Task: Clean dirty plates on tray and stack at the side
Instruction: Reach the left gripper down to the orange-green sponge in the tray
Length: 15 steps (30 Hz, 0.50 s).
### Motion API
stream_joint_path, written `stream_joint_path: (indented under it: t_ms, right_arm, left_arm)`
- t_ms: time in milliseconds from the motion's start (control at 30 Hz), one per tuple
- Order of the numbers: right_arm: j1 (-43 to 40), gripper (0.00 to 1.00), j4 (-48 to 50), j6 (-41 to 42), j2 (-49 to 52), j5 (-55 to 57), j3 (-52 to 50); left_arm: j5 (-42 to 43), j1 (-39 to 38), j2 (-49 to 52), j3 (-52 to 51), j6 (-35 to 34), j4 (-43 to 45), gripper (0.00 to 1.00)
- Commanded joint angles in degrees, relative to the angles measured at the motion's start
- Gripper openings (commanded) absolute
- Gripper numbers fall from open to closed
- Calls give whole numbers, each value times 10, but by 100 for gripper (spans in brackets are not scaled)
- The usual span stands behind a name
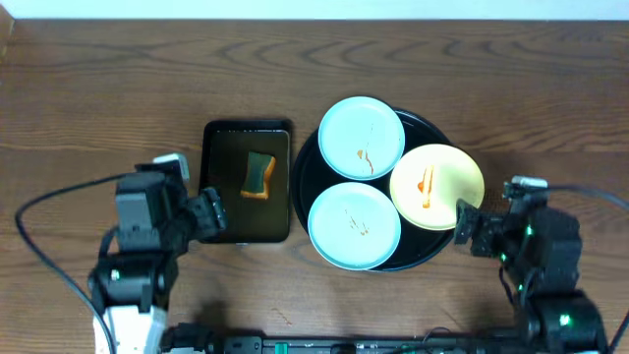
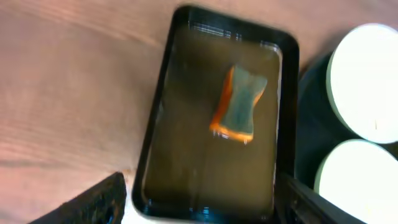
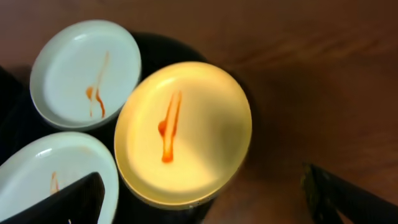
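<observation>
Just ahead of the right gripper's (image 1: 466,227) spread, empty jaws sits the tray (image 1: 439,135), keeping the two mint plates (image 1: 362,138) and the yellow plate (image 1: 437,187) together for wiping. All are streaked orange-brown, and none is stacked aside yet. Ahead of the left gripper (image 1: 211,216), jaws likewise parted, a small rectangular tray (image 1: 221,147) offers the sponge (image 1: 259,175).

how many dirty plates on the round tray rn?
3, all on the round black tray: far mint-blue plate, near mint-blue plate, pale yellow plate at its right side. All sauce-streaked; none stacked, so none seem hidden.
</observation>
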Motion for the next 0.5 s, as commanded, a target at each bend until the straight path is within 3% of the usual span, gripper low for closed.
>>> stream_joint_path:
  t_ms: [0, 167, 467]
  right_arm:
    - [6, 99, -58, 9, 89, -5, 87]
    - [6, 99, -90, 2, 160, -7, 138]
    - [6, 99, -79, -2, 174, -50, 143]
  left_arm:
    - [28, 2, 63, 80, -1, -64, 77]
    - [41, 2, 112, 142, -1, -148, 77]
    - [40, 2, 115, 144, -1, -147, 77]
